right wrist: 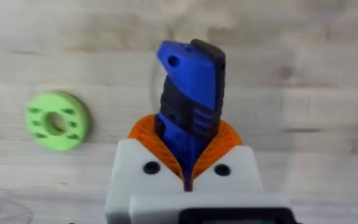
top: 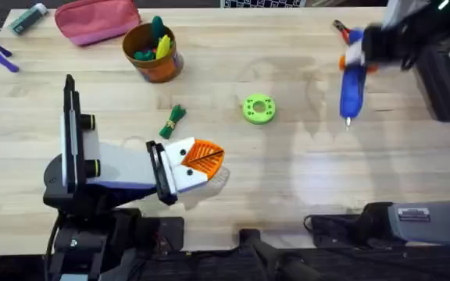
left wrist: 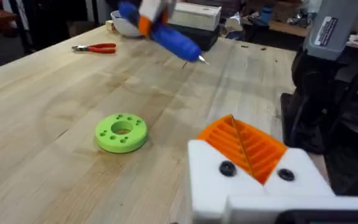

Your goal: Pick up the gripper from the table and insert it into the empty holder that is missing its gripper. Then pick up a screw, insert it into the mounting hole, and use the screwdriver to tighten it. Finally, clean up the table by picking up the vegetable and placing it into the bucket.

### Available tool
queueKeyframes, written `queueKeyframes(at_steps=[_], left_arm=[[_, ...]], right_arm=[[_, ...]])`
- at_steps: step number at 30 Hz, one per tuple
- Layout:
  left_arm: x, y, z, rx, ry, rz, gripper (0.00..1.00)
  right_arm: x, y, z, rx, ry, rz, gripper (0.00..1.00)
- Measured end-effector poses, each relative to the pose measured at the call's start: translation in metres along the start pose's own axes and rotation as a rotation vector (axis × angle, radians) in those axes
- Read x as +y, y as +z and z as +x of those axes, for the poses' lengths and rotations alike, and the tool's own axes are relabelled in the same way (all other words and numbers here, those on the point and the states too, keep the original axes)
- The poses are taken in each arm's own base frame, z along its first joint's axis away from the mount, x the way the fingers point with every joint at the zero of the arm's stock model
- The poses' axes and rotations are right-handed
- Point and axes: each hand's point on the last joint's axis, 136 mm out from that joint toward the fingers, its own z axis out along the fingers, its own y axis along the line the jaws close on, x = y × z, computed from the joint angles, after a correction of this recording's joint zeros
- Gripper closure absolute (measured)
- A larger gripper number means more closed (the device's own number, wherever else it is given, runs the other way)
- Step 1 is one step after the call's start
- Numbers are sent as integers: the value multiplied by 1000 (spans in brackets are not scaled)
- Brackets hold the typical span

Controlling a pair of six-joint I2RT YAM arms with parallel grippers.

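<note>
Right gripper [right wrist: 188,177] clamps the blue pen-shaped electric screwdriver [top: 351,87] mid-body at far right — rigid, smooth plastic, may slip or pivot; left gripper [top: 201,162] pressed closed on nothing.

Vegetable [top: 173,121] lies left of disc [top: 258,109], before bucket [top: 154,53].

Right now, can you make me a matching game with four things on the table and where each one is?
Things:
1. screwdriver
2. vegetable
3. bucket
4. green disc

Places:
A. lying flat near the middle of the table
B. in the right gripper
C. beside the pink pouch
D. on the wood, just past the left gripper

Pairs: 1-B, 2-D, 3-C, 4-A
</note>
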Motion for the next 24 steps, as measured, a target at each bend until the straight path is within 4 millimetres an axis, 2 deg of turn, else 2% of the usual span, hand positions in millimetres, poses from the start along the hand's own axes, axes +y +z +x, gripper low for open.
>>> queueKeyframes(at_steps=[5,8,11,17,21,24], left_arm=[[0,0,0,0,0,0,982],[0,0,0,0,0,0,982],[0,0,0,0,0,0,982],[0,0,0,0,0,0,982],[0,0,0,0,0,0,982],[0,0,0,0,0,0,982]], right_arm=[[41,-62,-44,-222,-86,-65,975],[76,-94,-63,-355,-152,-120,975],[117,-123,-73,-478,-234,-190,975],[204,-174,-71,-667,-398,-368,975],[255,-207,-58,-762,-492,-497,975],[285,-226,-45,-802,-551,-590,975]])
